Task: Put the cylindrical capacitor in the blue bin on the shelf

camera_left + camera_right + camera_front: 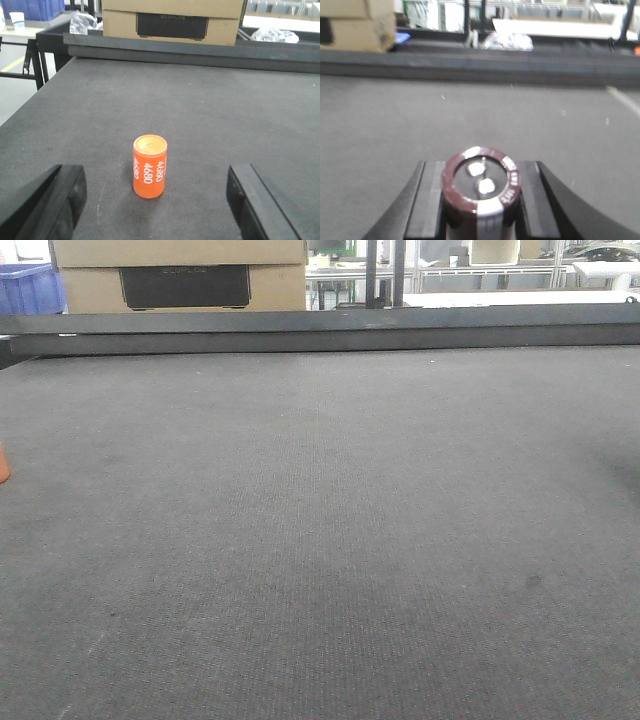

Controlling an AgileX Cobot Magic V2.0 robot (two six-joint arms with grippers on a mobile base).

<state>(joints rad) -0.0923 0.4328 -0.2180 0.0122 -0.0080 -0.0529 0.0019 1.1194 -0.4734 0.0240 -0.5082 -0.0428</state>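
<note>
**Grey felt desk, capacitor upright in the right claw**

Dark grey, felt-like cloth covers the whole desk [320, 540], with a few pale specks and faint darker marks on it. A raised dark rail [320, 335] runs along its far edge. Behind the rail stands a cardboard box [180, 275] with a black panel on its front, and a blue crate [30, 288] sits at the far left. Further back the room shows pale frames and bright white surfaces, too blurred to tell apart.

The cylindrical capacitor [481, 190] appears only in the right wrist view. It is dark, nearly black with a maroon tinge, and has a silvery stripe down its side. It stands upright with its long axis vertical. The end face bearing two pale terminals points up towards the camera. Its lower end is cut off by the picture's edge, so I cannot tell whether it rests on the desk.

The right claw [480, 200] is closed on it, a black finger [427, 200] pressed against each side.

The left claw [152, 202] is spread wide and holds nothing. An orange can [149, 166] marked 4680 stands upright between its fingers, well apart from both.
</note>
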